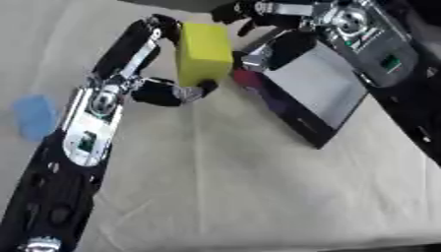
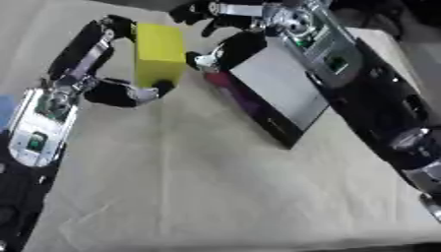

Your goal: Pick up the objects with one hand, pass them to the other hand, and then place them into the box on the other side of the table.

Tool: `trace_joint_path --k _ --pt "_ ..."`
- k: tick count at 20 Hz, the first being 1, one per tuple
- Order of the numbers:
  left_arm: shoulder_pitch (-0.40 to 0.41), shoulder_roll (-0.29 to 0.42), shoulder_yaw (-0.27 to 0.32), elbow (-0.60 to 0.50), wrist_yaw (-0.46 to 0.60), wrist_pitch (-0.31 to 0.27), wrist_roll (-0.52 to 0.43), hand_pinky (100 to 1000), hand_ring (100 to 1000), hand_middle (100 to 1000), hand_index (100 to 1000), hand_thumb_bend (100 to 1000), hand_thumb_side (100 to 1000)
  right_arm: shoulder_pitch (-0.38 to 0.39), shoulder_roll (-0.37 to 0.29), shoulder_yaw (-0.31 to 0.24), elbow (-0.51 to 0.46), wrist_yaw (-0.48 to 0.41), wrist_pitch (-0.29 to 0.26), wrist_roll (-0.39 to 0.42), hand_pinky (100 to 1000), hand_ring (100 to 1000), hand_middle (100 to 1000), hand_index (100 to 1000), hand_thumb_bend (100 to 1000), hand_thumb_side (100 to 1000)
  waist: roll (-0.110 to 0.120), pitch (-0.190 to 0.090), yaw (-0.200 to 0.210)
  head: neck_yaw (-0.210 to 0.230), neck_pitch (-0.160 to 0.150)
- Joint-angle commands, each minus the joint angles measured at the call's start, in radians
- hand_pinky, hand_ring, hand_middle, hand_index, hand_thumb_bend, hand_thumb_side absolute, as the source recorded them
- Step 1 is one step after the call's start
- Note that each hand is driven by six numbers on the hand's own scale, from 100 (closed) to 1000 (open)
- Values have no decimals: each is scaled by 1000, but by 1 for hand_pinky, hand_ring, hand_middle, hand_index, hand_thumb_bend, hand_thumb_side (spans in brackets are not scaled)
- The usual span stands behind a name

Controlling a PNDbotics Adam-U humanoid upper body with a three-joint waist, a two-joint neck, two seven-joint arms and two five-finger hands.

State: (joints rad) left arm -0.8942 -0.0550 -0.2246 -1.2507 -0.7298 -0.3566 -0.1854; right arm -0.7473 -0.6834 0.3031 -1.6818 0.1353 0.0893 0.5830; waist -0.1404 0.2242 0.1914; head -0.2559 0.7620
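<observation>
A yellow block (image 1: 204, 53) is held upright above the table at the upper middle. My left hand (image 1: 129, 56) is shut on it, with fingers (image 1: 162, 25) curled over its top left edge and the thumb (image 1: 188, 91) under its bottom. My right hand (image 2: 258, 19) reaches in from the upper right and is open. Its fingers (image 1: 231, 12) spread by the block's top right corner and its thumb (image 1: 268, 53) is close to the block's right side. Whether they touch the block I cannot tell. A dark box (image 1: 297, 120) with a grey floor lies just right of the block, under the right hand.
A small red thing (image 1: 245, 78) shows at the box's left end, just right of the block's lower part. A pale blue thing (image 1: 34, 115) lies on the cloth at the far left. Both forearms run down the picture's sides. Beige cloth (image 1: 241, 187) covers the table.
</observation>
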Motion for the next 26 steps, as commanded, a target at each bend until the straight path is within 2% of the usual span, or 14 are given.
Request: trace_joint_path --k 1,7,11,16,21,26 --pt "-16 -10 0 -24 -2 5 4 702 535 424 495 100 391 -12 -19 -8 -11 -16 -2 10 872 1000 960 1000 205 382 -9 1 -3 7 -17" --pt "-17 -10 6 -16 -28 19 20 699 534 423 494 100 384 -7 -28 -11 -36 -59 9 42 870 1000 962 1000 283 264 -9 4 -6 11 -28" --pt "-18 -11 5 -12 -36 21 25 697 533 421 494 100 386 -6 -29 -14 -43 -74 16 56 870 1000 962 1000 299 241 -9 6 -7 4 -23" --pt "-18 -12 6 -10 -39 24 30 695 532 420 493 100 389 -5 -30 -16 -45 -85 16 66 872 1000 964 1000 276 268 -8 7 -9 -4 -15" --pt "-17 -15 0 -9 -33 22 27 696 531 419 492 100 411 -3 -27 -15 -40 -83 18 59 874 1000 965 1000 174 395 -9 8 -9 -11 -11" --pt "-16 -23 -10 -17 -8 18 19 697 529 417 491 100 438 -3 -21 -13 -26 -75 22 42 872 1000 962 1000 153 406 -11 11 -10 -16 -9"
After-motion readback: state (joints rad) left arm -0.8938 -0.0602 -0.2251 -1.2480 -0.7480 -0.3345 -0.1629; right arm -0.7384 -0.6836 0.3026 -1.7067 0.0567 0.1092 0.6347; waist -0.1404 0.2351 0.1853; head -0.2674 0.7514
